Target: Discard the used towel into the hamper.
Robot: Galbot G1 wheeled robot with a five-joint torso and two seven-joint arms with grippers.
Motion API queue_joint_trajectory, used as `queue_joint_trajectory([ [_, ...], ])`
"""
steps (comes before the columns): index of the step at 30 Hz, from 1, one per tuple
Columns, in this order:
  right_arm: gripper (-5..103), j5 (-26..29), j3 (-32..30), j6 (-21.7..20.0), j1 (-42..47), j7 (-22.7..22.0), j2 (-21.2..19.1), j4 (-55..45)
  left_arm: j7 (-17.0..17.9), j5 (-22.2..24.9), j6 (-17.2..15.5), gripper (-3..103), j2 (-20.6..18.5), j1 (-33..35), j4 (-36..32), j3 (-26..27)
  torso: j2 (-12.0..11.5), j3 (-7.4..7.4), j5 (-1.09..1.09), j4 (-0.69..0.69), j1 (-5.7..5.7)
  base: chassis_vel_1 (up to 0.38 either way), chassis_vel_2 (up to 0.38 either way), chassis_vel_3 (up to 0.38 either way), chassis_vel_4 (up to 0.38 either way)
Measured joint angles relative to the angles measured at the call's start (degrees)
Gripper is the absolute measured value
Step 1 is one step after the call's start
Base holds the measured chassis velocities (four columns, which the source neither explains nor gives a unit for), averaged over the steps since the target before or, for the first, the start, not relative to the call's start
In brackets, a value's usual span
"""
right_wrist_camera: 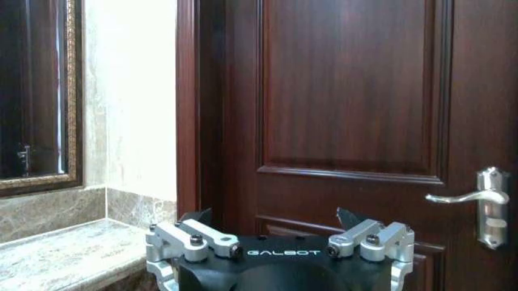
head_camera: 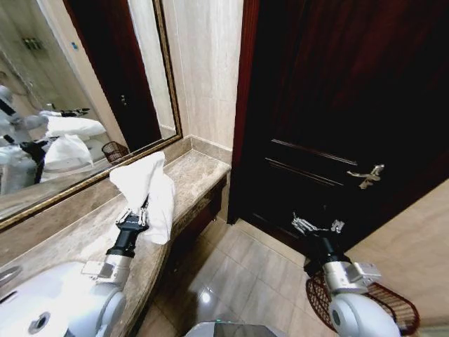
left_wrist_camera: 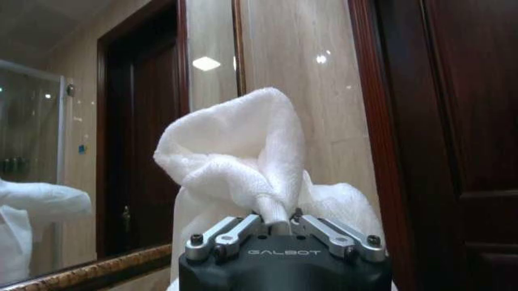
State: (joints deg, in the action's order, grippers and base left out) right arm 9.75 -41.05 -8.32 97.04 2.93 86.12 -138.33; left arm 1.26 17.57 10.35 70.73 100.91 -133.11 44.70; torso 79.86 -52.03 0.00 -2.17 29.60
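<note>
My left gripper [head_camera: 137, 214] is shut on a white towel [head_camera: 150, 193], holding it up above the marble counter [head_camera: 198, 175]; the cloth bunches upward and hangs down beside the fingers. In the left wrist view the towel [left_wrist_camera: 242, 160] rises from between the closed fingers of the left gripper [left_wrist_camera: 279, 219]. My right gripper [head_camera: 317, 225] hangs open over the floor in front of the dark door, with nothing in it; the right wrist view shows the right gripper [right_wrist_camera: 275, 218] with its jaws spread wide. The hamper [head_camera: 393, 305], a reddish-brown wire basket, stands on the floor at the lower right, partly hidden behind my right arm.
A dark wooden door [head_camera: 337, 105] with a metal handle [head_camera: 368, 175] fills the right side. A gold-framed mirror [head_camera: 77, 105] backs the counter. A white sink [head_camera: 49, 309] sits at the counter's near end. Tiled floor [head_camera: 245, 274] lies between counter and hamper.
</note>
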Motion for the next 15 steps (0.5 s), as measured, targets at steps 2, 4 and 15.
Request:
queue_joint_trajectory([
  [2, 100, 0.0, 0.0, 0.1, 0.0, 0.0, 0.0, 0.0, 0.0, 0.0, 0.0, 8, 0.0, 0.0, -0.1, 0.1, 0.0, 0.0, 0.0, 0.0, 0.01, 0.077, -0.082, -0.068, 0.074],
  [4, 100, 0.0, 0.0, 0.2, 0.1, 0.0, 0.0, 0.0, 0.0, -0.2, 0.1, 8, 0.0, 0.1, -0.3, 0.2, 0.0, 0.0, 0.0, 0.0, 0.01, 0.057, -0.071, -0.055, 0.074],
  [15, 100, 0.4, -0.6, 1.7, 1.3, 0.0, -0.2, 0.7, 0.1, -2.7, 0.2, 8, 1.1, 0.3, -1.1, -1.4, 0.0, 0.0, 0.0, 0.0, 0.02, 0.073, -0.067, -0.058, 0.073],
])
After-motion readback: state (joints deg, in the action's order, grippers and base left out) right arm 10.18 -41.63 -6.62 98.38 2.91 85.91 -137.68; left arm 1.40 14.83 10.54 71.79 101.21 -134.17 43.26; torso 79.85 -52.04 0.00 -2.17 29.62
